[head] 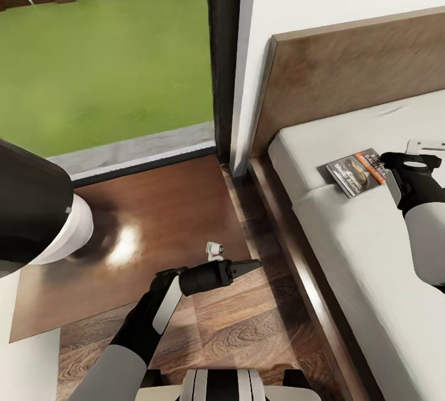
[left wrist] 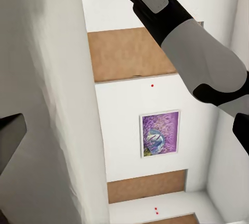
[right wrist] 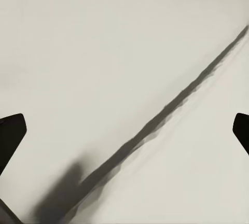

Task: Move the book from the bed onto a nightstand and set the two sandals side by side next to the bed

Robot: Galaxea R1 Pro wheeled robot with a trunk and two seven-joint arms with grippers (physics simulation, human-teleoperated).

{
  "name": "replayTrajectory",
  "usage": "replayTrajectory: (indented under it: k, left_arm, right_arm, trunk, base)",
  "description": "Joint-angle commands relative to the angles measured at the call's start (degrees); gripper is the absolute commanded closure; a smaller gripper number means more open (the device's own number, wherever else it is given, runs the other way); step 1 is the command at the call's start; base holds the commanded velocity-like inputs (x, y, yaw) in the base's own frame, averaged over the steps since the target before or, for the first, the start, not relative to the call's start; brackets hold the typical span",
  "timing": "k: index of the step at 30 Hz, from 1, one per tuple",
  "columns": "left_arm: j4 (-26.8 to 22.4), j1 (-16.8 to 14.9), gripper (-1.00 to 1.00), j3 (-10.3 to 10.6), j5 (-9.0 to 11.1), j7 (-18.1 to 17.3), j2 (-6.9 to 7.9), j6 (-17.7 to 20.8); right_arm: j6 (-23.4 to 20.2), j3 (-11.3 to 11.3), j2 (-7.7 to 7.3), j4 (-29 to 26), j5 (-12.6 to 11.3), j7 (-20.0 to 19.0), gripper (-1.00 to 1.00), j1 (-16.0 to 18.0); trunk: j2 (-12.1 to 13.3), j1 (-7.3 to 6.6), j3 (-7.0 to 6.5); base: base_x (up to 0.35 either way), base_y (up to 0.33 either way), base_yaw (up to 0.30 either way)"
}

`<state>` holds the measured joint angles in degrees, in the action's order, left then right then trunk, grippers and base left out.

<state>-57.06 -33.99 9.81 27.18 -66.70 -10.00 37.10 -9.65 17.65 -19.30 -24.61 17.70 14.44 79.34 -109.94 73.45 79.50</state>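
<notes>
We see the book [head: 357,171] lying flat on the bed [head: 346,246] near its head-end corner, just beside the mattress edge closest to the window [head: 105,61]; dark cover, orange lettering, pale picture; headboard [head: 346,73] stands behind it. Right pincer [head: 426,152] sits over the mattress just beside the book, at the book's side away from the window; touching or not, we cannot tell from the head view; right wrist view shows two dark fingertips [right wrist: 11,136] wide apart at the frame edges with bare off-white mattress and a crease line between them, so the right pincer is apart and holds nothing. Left pincer [head: 247,267] hangs over the wood floor [head: 247,327] beside the bed frame, pointing toward the bed; tips look close together in the head view, but two dark fingertips show wide apart in the left wrist view, so it is open. Left wrist view also catches the right arm [left wrist: 181,32], the white wall and a purple picture [left wrist: 160,134]. Nightstand [head: 148,234] stands in the corner between window and bed, glossy brown top; a dark rounded object with a white part [head: 37,209] overlaps its edge farthest from the bed. A small white piece [head: 214,249] shows at the nightstand edge nearest the left pincer.
</notes>
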Motion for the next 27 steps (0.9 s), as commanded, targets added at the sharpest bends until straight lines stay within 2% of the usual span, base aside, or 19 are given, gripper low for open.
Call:
replayTrajectory:
  k: [1,10,27]
  left_arm:
    - [0.0,0.0,-1.0,0.0,0.3,0.0,0.0,0.5]
    - [0.0,0.0,-1.0,0.0,0.3,0.0,0.0,0.5]
    - [0.0,0.0,-1.0,0.0,0.3,0.0,0.0,0.5]
  right_arm:
    - [-0.4,0.2,0.04,-0.1,0.6,0.0,-1.0,0.0]
    - [-0.4,0.2,0.02,-0.1,0.6,0.0,-1.0,0.0]
    - [-0.4,0.2,0.06,0.0,0.6,0.0,-1.0,0.0]
  trunk:
    - [0.0,0.0,0.04]
    - [0.0,0.0,0.11]
    - [0.0,0.0,0.11]
  base:
    - [0.0,0.0,-0.055]
    - [0.0,0.0,-0.193]
    - [0.0,0.0,-0.012]
